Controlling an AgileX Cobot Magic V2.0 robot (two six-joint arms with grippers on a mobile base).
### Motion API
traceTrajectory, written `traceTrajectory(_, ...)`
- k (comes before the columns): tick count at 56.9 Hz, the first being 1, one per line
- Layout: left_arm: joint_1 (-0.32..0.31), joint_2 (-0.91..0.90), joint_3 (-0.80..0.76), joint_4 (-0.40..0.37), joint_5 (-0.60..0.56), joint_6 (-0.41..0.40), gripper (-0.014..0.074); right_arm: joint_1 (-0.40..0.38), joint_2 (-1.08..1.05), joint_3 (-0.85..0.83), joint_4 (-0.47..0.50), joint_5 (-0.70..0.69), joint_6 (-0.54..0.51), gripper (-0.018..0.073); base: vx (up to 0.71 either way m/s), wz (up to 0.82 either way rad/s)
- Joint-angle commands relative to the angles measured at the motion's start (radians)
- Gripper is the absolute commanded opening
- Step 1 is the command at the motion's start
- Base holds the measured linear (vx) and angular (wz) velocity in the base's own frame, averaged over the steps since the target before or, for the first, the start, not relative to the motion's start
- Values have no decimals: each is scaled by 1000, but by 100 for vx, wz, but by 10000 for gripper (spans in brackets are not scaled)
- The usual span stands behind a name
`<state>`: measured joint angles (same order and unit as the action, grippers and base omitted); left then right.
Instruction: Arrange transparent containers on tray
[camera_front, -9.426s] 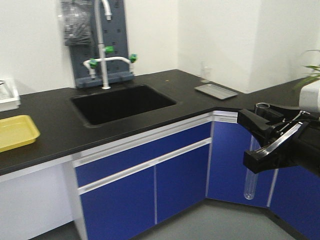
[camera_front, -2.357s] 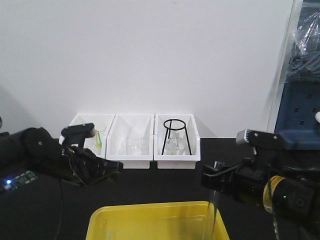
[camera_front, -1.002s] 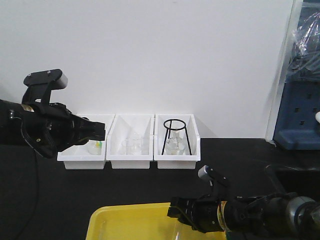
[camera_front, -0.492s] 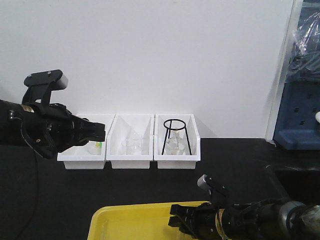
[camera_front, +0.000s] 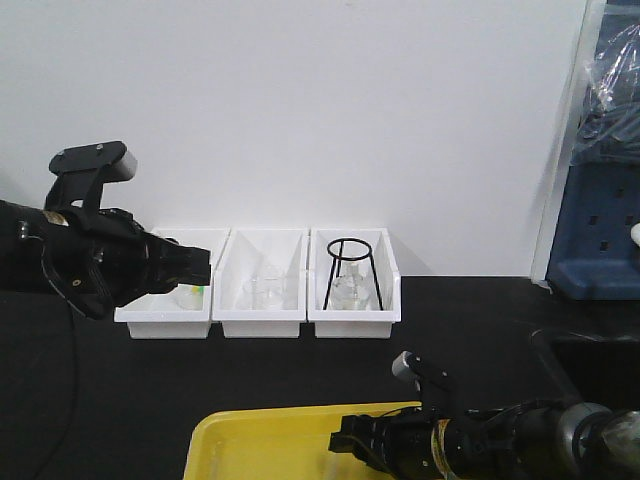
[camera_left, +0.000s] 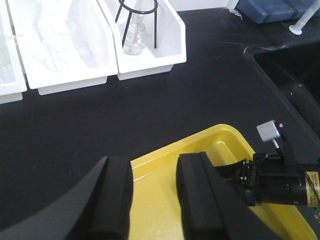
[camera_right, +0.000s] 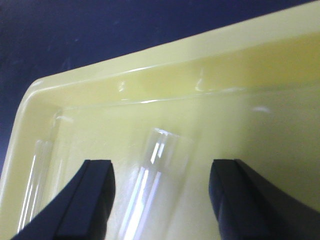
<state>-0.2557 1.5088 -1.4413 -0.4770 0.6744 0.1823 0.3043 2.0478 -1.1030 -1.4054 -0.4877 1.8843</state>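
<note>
Tubes are the concern: one tube (camera_right: 155, 190) lies in the tray (camera_right: 210, 60), between the right fingers, its open rim toward the far wall of the tray. A second faint clear shape at the tray's left edge (camera_right: 35, 190) looks like the other tube, lying just beside the left wall, though it is too pale to be sure. I judge these thin glass tubes light, stiff, slippery and easily cracked; they will roll on the smooth tray floor. The best hold is across the middle of the shaft, with a gentle squeeze, away from the rim.

Left to right: the left gripper (camera_front: 190, 266) hangs high over the far left of the bench (camera_front: 300, 370), in front of the leftmost of three white bins (camera_front: 165, 318). Its fingers (camera_left: 115, 200) stand moderately apart with nothing between them; beneath them lies bare black bench.

The right gripper (camera_front: 350, 443) is low over the right part of the tray, near the far rim. Its fingers (camera_right: 92, 200) are spread wide, clearly apart from the tube on both sides, so they grip nothing. Whether the tube rests fully flat I cannot tell.
</note>
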Motion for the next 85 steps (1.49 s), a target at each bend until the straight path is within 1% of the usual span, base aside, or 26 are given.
traceTrajectory(1,-6,-42,-30,-22,-52,4,360,-3,-84,-24,17,-64,-56,465,0,0)
traceTrajectory(6,-6,-42,-30,-21,-45,4,322,-3,-126,-24,8,-72,-61,412,0,0)
traceTrajectory(10,-6,-42,-30,-17,-35,5,262,-3,-173,-24,6,-74,-61,331,0,0)
traceTrajectory(15,-6,-43,-30,14,-12,6,146,-3,-253,-24,-17,-79,-61,179,0,0)
traceTrajectory(16,-6,-44,-30,19,-7,6,127,-3,-267,-24,-29,-81,-61,151,0,0)
traceTrajectory(17,-6,-45,-30,27,2,6,97,-3,-289,-24,-44,-82,-61,96,0,0)
traceTrajectory(19,-6,-47,-30,40,21,6,45,-3,-326,-24,-67,-83,-61,41,0,0)
traceTrajectory(20,-6,-49,-30,49,34,6,25,-3,-350,-24,-88,-86,-61,-1,0,0)
traceTrajectory(21,-6,-51,-30,55,44,5,-6,-3,-367,-24,-103,-89,-59,-15,0,0)
traceTrajectory(24,-6,-62,-30,74,83,5,-9,-3,-434,-24,-175,-102,-55,-14,0,0)
traceTrajectory(26,-6,-74,-27,84,110,9,-9,-3,-478,-24,-241,-111,-51,-13,0,0)
traceTrajectory(29,-6,-102,-9,82,120,35,-8,-3,-548,-22,-341,-110,-23,-13,0,0)
traceTrajectory(31,-6,-127,14,76,112,55,-6,-3,-591,-21,-390,-101,7,-12,0,0)
traceTrajectory(33,-6,-157,43,72,95,74,-6,-5,-640,-6,-389,-97,19,-13,0,0)
traceTrajectory(39,-6,-275,169,38,31,133,-6,-5,-762,66,-388,-16,30,-13,0,0)
traceTrajectory(45,-13,-433,354,3,-54,208,-4,-5,-901,195,-388,50,27,-13,0,0)
traceTrajectory(53,-14,-639,606,-41,-158,288,-3,-5,-1044,373,-388,100,7,-13,0,0)
traceTrajectory(56,-14,-704,683,-41,-196,302,-3,-5,-1082,421,-388,114,3,-13,0,0)
traceTrajectory(62,-14,-830,824,-41,-255,302,-1,-5,-1143,494,-388,145,2,-13,0,0)
traceTrajectory(68,-14,-907,902,-29,-284,302,-1,-5,-1172,515,-388,157,2,-13,0,0)
traceTrajectory(73,-14,-949,938,-29,-278,302,-1,-5,-1172,515,-385,154,3,-13,0,0)
traceTrajectory(85,-14,-965,948,-29,-251,302,-1,-5,-1167,515,-386,159,3,-13,0,0)
